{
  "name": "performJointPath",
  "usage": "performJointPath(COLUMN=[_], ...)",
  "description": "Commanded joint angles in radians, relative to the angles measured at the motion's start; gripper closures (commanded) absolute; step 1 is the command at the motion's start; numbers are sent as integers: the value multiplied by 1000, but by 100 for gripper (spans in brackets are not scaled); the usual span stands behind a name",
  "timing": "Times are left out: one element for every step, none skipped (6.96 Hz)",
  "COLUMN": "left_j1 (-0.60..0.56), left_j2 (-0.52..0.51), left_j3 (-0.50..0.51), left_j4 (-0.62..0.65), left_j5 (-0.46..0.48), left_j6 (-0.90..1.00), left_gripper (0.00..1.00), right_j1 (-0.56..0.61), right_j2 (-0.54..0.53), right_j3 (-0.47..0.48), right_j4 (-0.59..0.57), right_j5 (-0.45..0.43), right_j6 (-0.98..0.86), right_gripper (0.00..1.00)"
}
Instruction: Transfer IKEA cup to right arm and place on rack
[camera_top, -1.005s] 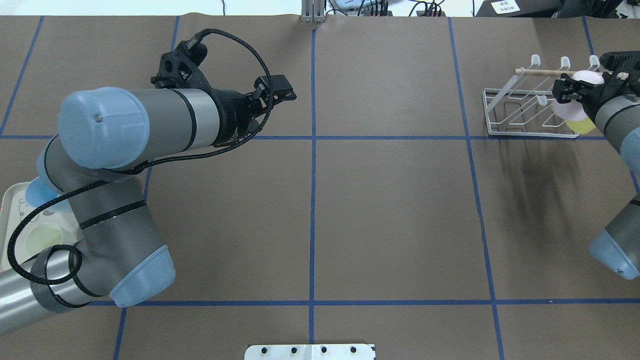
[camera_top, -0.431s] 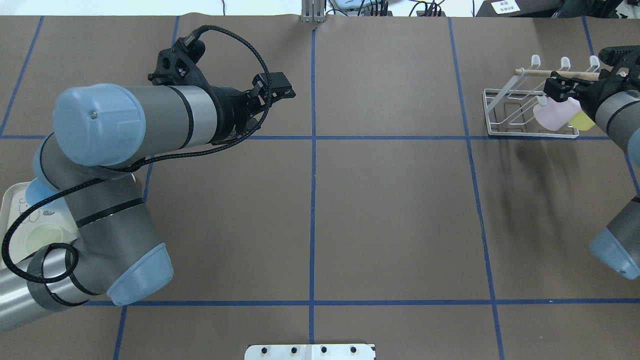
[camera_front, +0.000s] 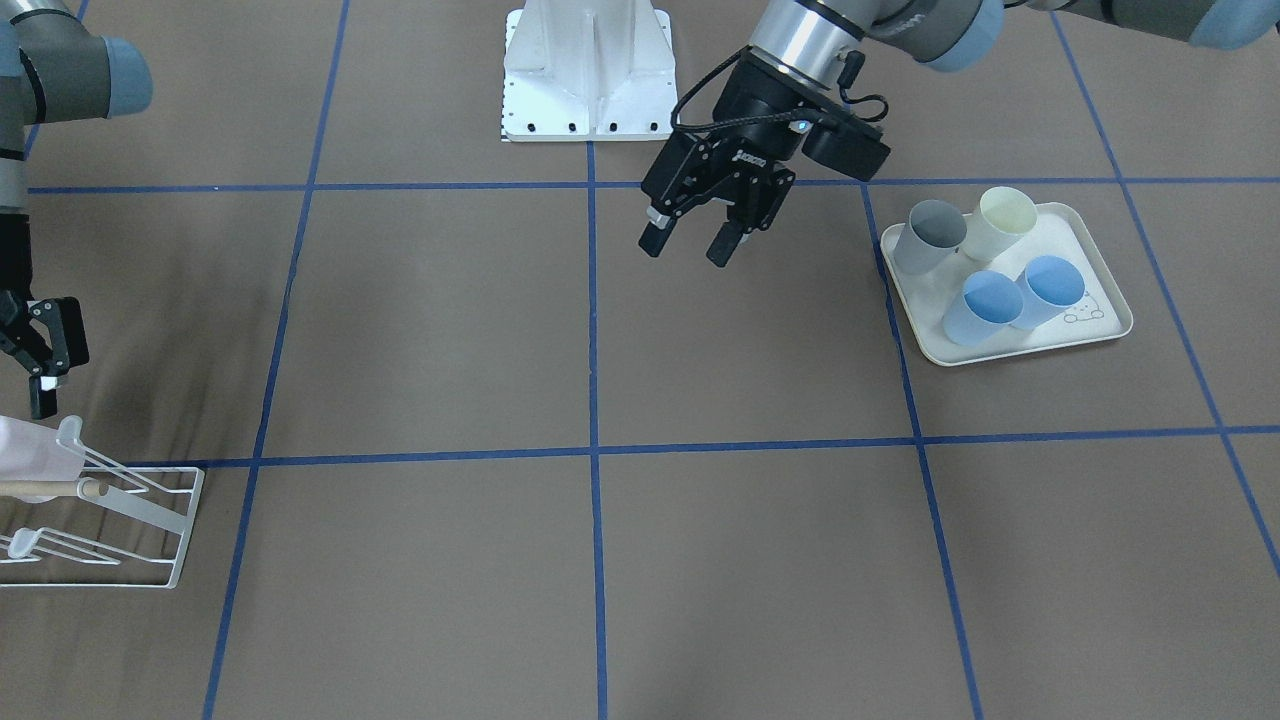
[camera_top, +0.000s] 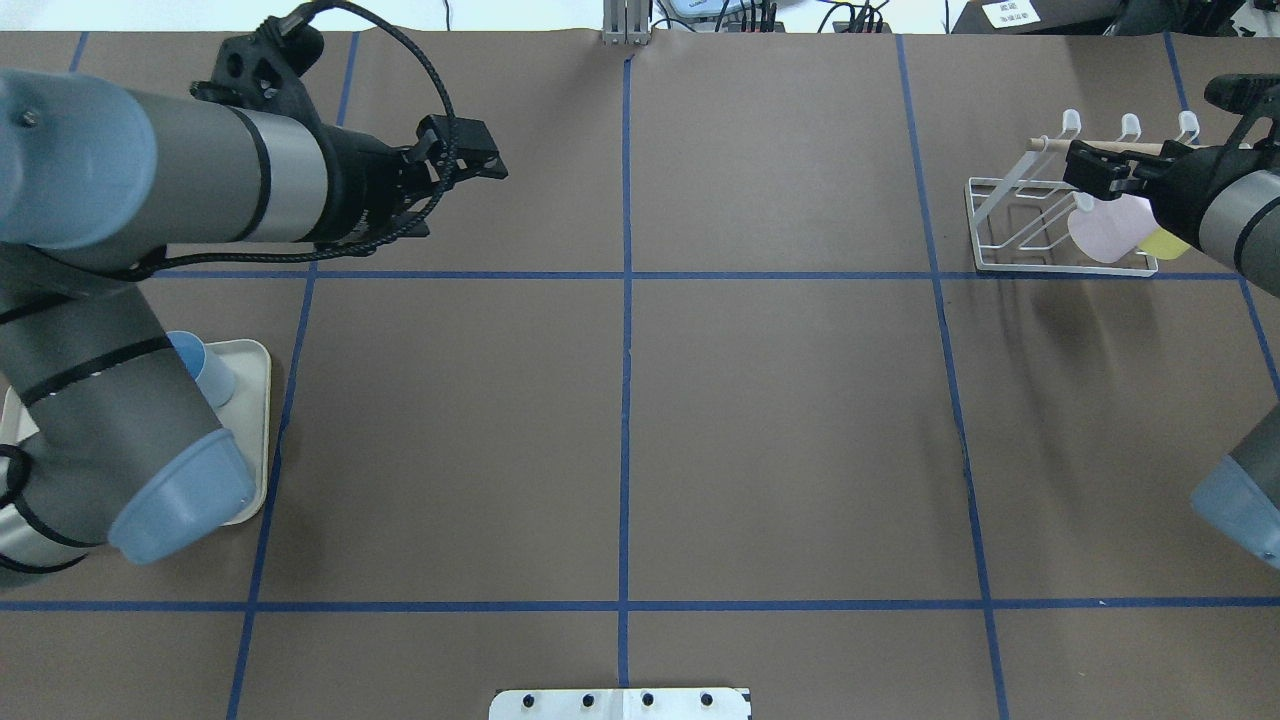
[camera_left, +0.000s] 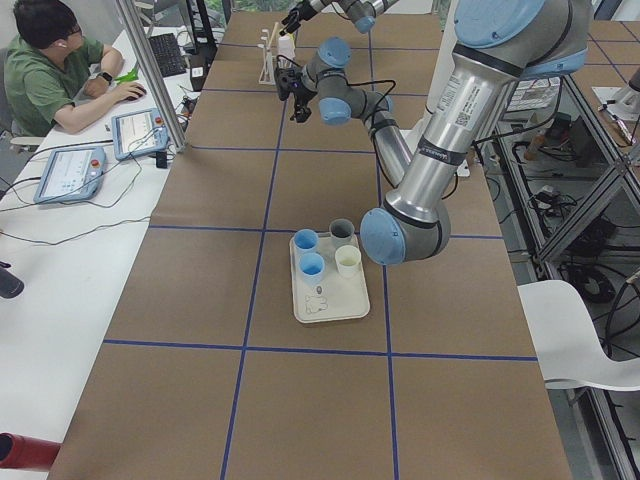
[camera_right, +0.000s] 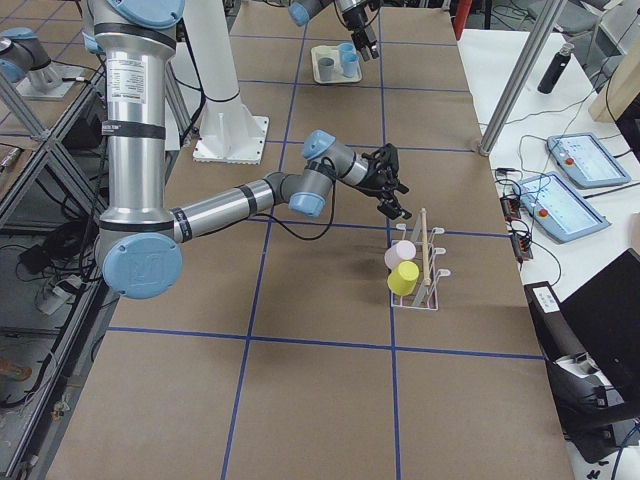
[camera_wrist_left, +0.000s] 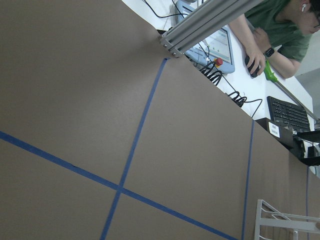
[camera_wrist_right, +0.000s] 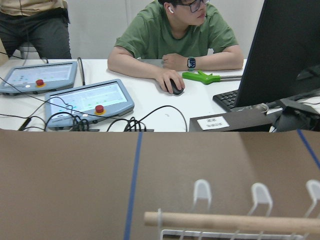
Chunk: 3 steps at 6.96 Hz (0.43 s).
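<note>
Brown paper ruled in blue tape covers the table (camera_top: 780, 420), and the cup rack sits at its right-hand end. The pink IKEA cup (camera_top: 1105, 232) hangs on the white wire rack (camera_top: 975, 225), slipped over one of the slanted prongs next to a yellow cup (camera_top: 1165, 243). Its long axis leans with the prong instead of standing upright. The right gripper (camera_front: 55, 370) hovers above it, close to the wooden dowel (camera_wrist_right: 225, 221), with its fingers spread and nothing between them. The front and right-side cameras both show me a gap between gripper and cup. So the cup lies below the pincer, and the right arm is by far the nearer one. The left gripper (camera_front: 685, 250) is well apart across the table, jaws also apart and empty, nearer the tray (camera_front: 1010, 352) that carries four more cups. I judge the placing done. What I would want from the right arm now is a retreat upward and away — not sideways, because the dowel and the tabbed prong tips are close enough to snag.
</note>
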Motion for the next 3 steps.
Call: performJointPath(left_j1=[-125, -153, -163], left_j2=[95, 206, 327], left_j3=[-78, -103, -123], left_j4=[220, 233, 233], left_j5=[-129, -178, -224], left_j6=[276, 399, 502], left_gripper=[0, 0, 0], right_j1=[-4, -6, -30], right_j2=[40, 107, 174], right_j3=[70, 72, 69], right_j4=[6, 7, 6], right_j5=[185, 270, 299], right_j6=[212, 360, 477], right_gripper=[0, 0, 0])
